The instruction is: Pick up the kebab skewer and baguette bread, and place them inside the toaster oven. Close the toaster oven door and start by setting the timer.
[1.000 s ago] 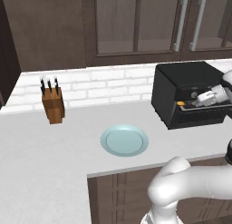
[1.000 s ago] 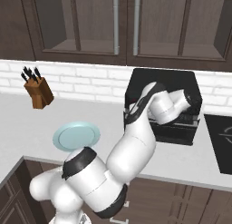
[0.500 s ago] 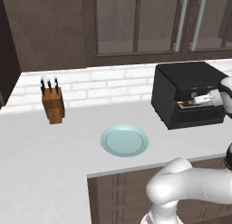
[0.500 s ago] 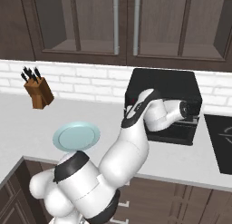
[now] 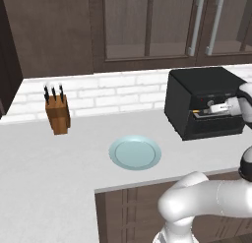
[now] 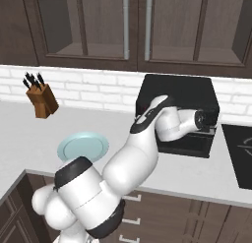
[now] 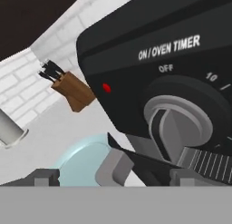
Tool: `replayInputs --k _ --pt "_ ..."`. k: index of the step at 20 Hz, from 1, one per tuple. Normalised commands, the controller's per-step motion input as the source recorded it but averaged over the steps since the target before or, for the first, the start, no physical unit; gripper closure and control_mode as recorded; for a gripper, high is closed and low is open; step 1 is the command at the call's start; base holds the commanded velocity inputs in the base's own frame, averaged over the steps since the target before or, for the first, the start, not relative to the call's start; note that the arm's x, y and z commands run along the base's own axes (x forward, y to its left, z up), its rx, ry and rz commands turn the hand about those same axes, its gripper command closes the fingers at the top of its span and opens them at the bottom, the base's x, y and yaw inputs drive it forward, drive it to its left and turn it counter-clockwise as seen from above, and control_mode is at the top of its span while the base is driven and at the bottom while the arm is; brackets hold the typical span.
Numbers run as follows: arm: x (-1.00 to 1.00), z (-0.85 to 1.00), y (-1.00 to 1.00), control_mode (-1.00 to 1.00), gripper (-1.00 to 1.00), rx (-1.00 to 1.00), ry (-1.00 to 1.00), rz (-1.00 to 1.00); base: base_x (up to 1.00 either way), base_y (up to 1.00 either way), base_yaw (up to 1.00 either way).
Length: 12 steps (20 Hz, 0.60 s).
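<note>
Since the earlier frames the hand has moved down and left along the oven's [image 5: 204, 102] front, and the door [image 5: 216, 125] now looks raised against the front instead of hanging open. In the hand view the gripper [image 7: 152, 166] sits directly at the timer knob [image 7: 176, 121], below the "ON / OVEN TIMER" lettering; the knob's ridge points up toward "OFF", and a red lamp [image 7: 106, 88] shows to its left. The two fingers stand apart, the right one below the knob and the left one well to the left of it; whether the right one touches it cannot be told. An orange-yellow piece of the food still shows at the left of the oven's opening, above the door; judged from that and the bare plate [image 5: 135, 153], the skewer and the bread are probably inside the oven. The step in hand appears to be closing the oven door. Risks when the timer is set next: if the fingers close off-centre on the ridge, they can slip round the knob without turning it, leaving it at "OFF". If the wrist rotates about an axis other than the knob's, the fingers can ride off the rim. Excess forward pressure can push the oven back across the counter [image 5: 59, 163]. The knife block [image 5: 57, 114] stands well apart and poses no hazard.
</note>
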Motion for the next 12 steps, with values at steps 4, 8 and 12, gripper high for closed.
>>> replayInputs --k 4,8,12 --pt "0.53 -0.44 0.44 -1.00 -1.00 -0.05 -0.05 0.00 0.00 0.00 0.00" --pt "0.03 0.03 0.42 -1.00 -1.00 -0.04 -0.23 0.00 0.00 0.00 0.00" --pt "-0.19 0.21 0.22 -1.00 -1.00 -0.08 -0.26 0.00 0.00 0.00 0.00"
